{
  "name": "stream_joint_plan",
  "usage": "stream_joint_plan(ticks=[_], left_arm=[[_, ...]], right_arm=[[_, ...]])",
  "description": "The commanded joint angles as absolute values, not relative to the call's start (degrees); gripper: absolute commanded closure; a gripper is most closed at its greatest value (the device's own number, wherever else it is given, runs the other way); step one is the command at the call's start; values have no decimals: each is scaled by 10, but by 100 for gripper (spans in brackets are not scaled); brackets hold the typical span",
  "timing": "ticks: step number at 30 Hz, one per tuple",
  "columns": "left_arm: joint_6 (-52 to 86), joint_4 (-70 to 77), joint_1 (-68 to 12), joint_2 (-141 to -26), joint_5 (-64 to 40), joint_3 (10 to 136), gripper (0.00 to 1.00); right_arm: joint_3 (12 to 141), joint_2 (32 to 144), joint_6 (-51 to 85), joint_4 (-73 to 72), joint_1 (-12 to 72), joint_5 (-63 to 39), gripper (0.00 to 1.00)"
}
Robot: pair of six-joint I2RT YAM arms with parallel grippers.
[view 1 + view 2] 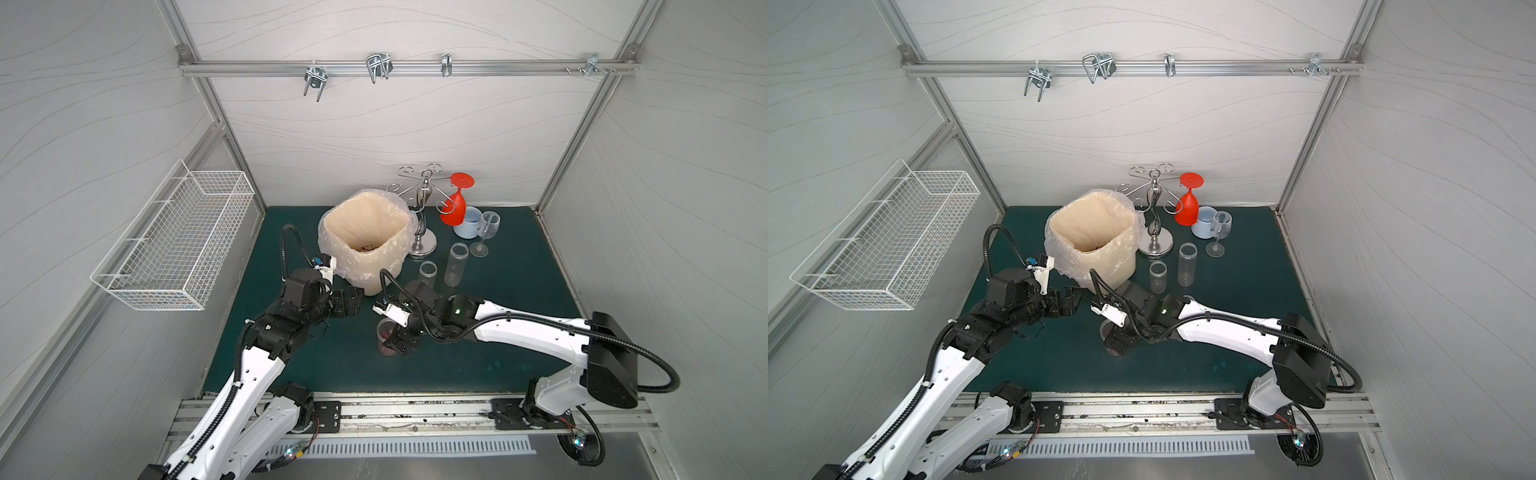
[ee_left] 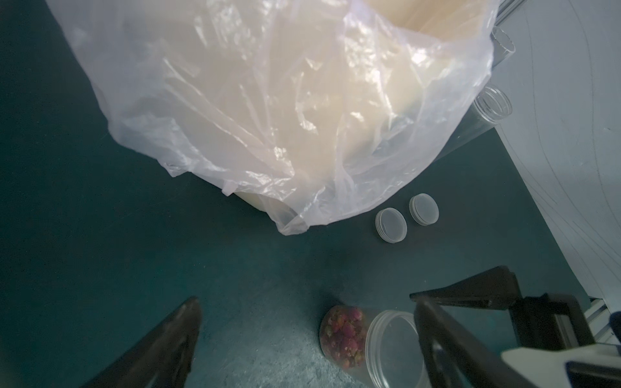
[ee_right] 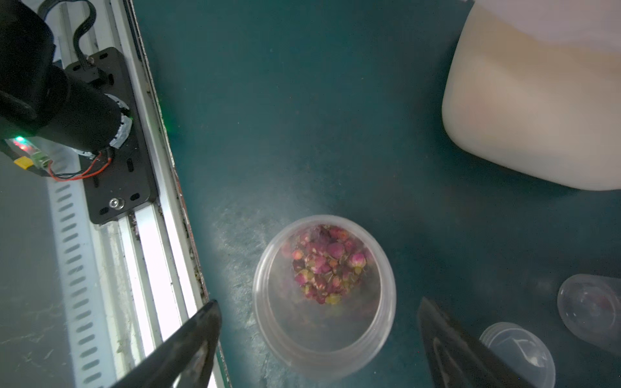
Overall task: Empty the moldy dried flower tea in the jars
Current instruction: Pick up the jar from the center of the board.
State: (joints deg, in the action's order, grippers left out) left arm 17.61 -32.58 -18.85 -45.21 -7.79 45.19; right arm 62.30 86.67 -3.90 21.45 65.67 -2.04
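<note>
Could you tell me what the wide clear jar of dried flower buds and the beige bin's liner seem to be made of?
The wide clear jar looks like rigid, slightly cloudy plastic: see-through wall, thick moulded rim. The translucent bin liner looks like thin glossy plastic film: it crinkles and catches highlights.

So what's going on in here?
Two robot arms are emptying jars of dried flower tea into a lined bin. The tall jar and short narrow jar stand empty beside it, lids off on the mat. The right tool, open, hangs over the wide jar, which holds tea. The left tool hovers open by the bin.
</note>
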Motion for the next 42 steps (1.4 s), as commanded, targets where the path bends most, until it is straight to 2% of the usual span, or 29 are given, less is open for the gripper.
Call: stream_joint_plan(ticks=[1,4,12,19,25,29,36,42], left_arm=[[181,-319,-185,-452,-83,463,1],[179,-323,-185,-453,-82,463,1],[181,-318,-185,-451,-85,457,1],[164,-294,-185,-438,-125,456,1],[160,-208,-186,-415,-212,446,1],[150,-141,-201,-409,-268,436,5],[22,-102,-361,-430,-166,437,1],[-74,-76,-433,-482,-155,450,1]], right_arm=[[642,888,-55,197,664,-3,13],[651,904,-61,201,666,0,18],[649,907,-62,195,673,5,48],[628,833,-34,196,668,20,65],[621,717,10,256,609,-12,69],[630,654,53,309,548,-28,74],[681,636,104,403,465,-73,76],[704,618,147,428,441,-113,79]])
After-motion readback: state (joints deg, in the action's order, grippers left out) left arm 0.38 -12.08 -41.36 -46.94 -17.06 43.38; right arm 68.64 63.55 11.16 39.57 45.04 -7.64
